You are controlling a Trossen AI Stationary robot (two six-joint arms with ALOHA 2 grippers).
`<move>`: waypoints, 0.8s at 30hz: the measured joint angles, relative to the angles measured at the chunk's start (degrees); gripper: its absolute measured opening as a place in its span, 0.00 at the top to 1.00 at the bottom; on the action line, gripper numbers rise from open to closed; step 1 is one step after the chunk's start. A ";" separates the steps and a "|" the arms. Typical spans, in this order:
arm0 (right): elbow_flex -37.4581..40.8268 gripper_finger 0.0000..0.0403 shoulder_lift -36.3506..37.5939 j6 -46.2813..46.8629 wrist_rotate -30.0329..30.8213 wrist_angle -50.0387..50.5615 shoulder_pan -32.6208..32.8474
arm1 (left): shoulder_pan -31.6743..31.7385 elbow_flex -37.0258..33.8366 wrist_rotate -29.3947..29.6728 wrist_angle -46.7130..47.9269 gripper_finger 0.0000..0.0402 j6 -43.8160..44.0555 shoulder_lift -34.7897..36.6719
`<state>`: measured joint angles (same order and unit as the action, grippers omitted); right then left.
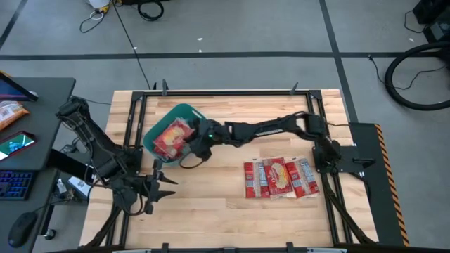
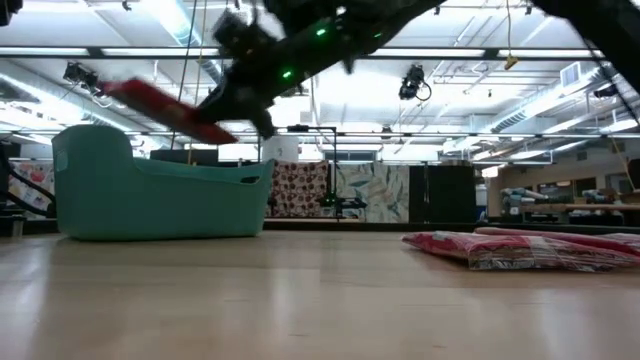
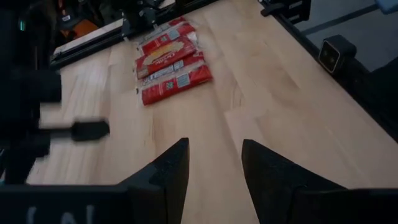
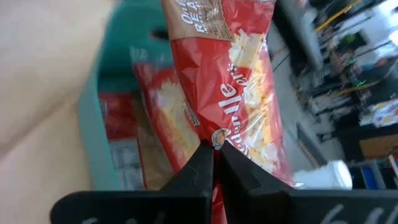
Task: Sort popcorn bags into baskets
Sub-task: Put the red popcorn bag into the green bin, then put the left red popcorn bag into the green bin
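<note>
A teal tub (image 1: 188,112) stands at the table's far left and also shows in the low view (image 2: 150,195). Several red popcorn bags (image 4: 146,118) lie in it. My right gripper (image 4: 214,155) is shut on one more red bag (image 4: 230,74), held over the tub's near-right part (image 1: 172,137). In the low view that bag (image 2: 165,108) is above the tub's rim. Three or so bags (image 1: 281,177) lie flat side by side on the table's right. My left gripper (image 3: 214,165) is open and empty near the table's front-left (image 1: 158,184). My right gripper pinches the bag's near end (image 4: 214,138) between its two fingertips, about the middle of that short edge. The fingers come from the table's right. The bag sticks out beyond them toward the left, slanted, with its free end (image 2: 125,90) higher, clear of the tub.
The row of bags on the right also shows in the low view (image 2: 520,248) and the left wrist view (image 3: 171,59). Bare wood lies between the tub and that row. A black frame (image 1: 232,91) borders the table.
</note>
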<state>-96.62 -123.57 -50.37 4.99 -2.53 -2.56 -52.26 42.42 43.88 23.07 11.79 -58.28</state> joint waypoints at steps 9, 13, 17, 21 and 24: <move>-15.28 0.84 -10.58 1.61 0.08 12.29 -3.26 | 0.24 -0.03 -0.27 1.44 0.62 4.23 0.00; -16.24 0.69 -11.28 3.79 0.97 16.66 -4.07 | 0.29 -0.04 -0.18 2.19 0.62 4.95 0.17; -16.39 0.59 -8.42 6.76 1.55 20.59 -3.41 | 0.27 -0.03 -0.20 2.34 0.62 5.62 0.24; -16.41 0.56 -5.42 7.91 6.13 24.87 -1.63 | 0.29 -0.05 -0.17 2.26 0.62 5.60 0.26; -16.41 0.57 -2.80 9.42 9.90 27.94 0.13 | 0.28 -0.05 -0.20 1.96 0.62 5.62 0.26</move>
<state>-113.03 -126.37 -40.95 14.89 25.41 -2.43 -51.98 42.37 43.68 25.03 17.41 -58.02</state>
